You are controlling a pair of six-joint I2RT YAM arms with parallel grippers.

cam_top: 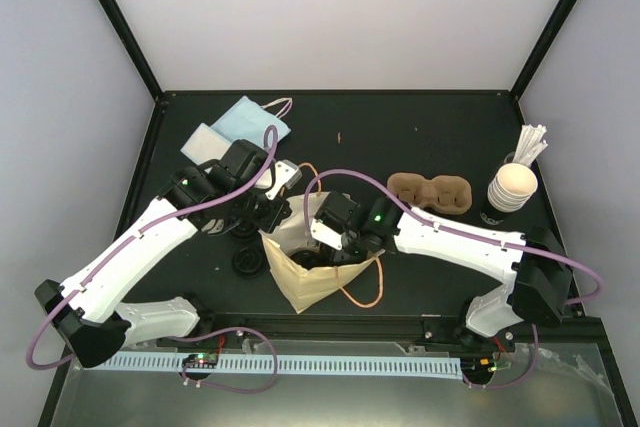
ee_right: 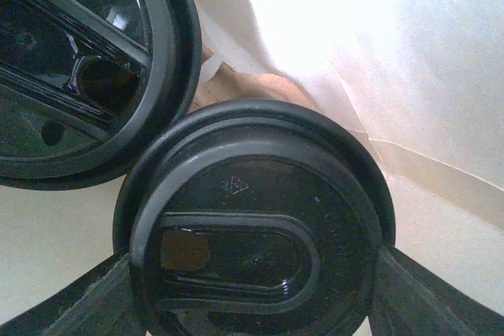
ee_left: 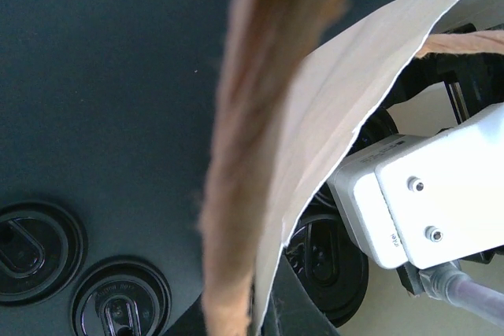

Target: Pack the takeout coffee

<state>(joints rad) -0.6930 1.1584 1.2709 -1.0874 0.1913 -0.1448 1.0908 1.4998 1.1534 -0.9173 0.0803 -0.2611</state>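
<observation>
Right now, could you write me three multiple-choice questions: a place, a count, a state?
1. Where is the brown carrier? A on the table between paper bag and cup stack; B inside the bag; C in a gripper.
2. How many black lids lie on the table outside the bag, in the left wrist view? A none; B two; C five.
3. The left gripper is: A open; B shut on the cup stack; C shut on the bag's edge.
Key: A, it stands between them; B, two show side by side; C, it pinches the paper edge.
</observation>
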